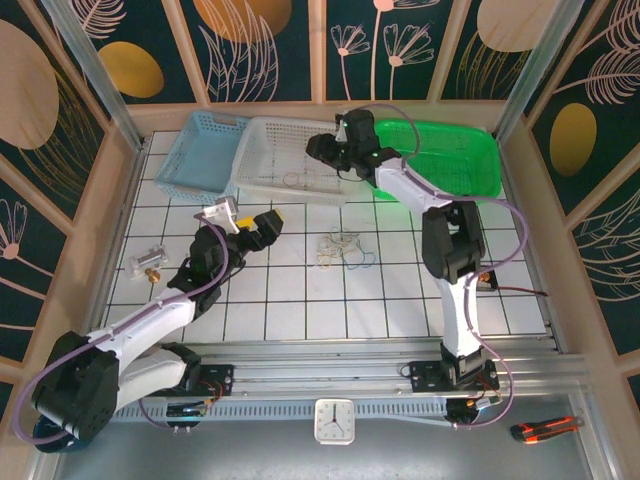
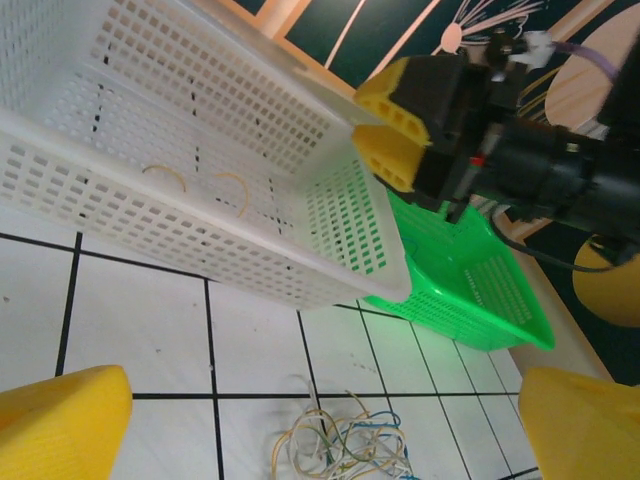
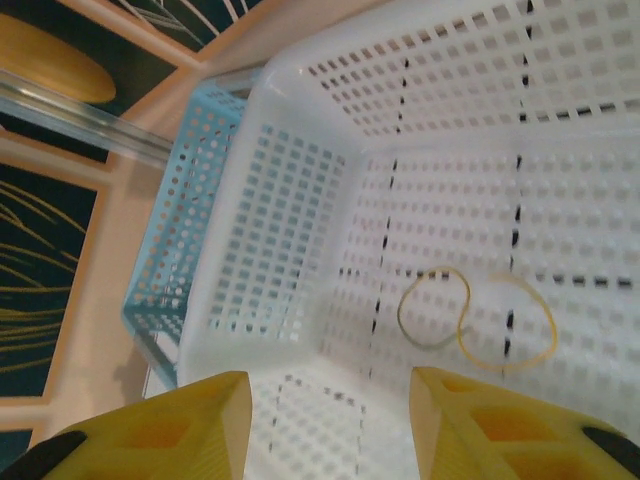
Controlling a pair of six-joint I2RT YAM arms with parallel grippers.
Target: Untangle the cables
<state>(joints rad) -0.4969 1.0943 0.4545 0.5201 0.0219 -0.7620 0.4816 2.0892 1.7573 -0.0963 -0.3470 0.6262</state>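
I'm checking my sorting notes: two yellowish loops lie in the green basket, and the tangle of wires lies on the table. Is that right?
Not quite. The two yellowish loops lie in the white basket, not the green one. The right wrist view shows them on its floor. The tangle does lie on the table, as you said.

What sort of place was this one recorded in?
Probably a purpose-built robot test cell, not a home or factory: a gridded table boxed in by patterned panels, a white basket at the back, and a clock facing the camera.
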